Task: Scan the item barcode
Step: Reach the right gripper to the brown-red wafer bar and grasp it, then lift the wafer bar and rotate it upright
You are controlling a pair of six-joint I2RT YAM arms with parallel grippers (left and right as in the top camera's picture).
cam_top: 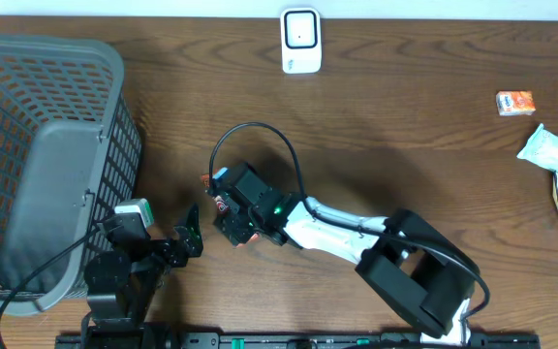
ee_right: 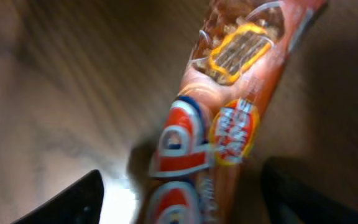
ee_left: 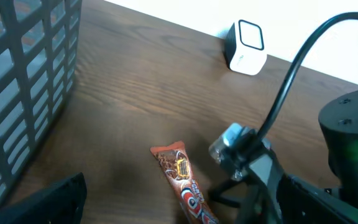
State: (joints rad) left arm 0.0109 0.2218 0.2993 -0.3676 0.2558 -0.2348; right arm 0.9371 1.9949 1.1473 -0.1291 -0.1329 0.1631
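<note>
Seen from overhead, your right hand (cam_top: 232, 221) hangs directly over the orange snack bar (cam_top: 220, 205) on the wooden counter (cam_top: 405, 145), a short way off the grey mesh basket (cam_top: 46, 145). Your left hand (cam_top: 190, 242) sits nearer the basket, fingers spread wide and empty. The white scanner (cam_top: 300, 41) stands well away from the basket at the counter's far edge. In the left wrist view, the bar lies flat on the wood between the basket's wall and the right arm's black wrist. In the right wrist view, the blurred wrapper fills the frame, lying between your two dark fingers (ee_right: 67, 199). They stand partly apart on either side of it, counter showing in each gap, so they have no grip on it.
</note>
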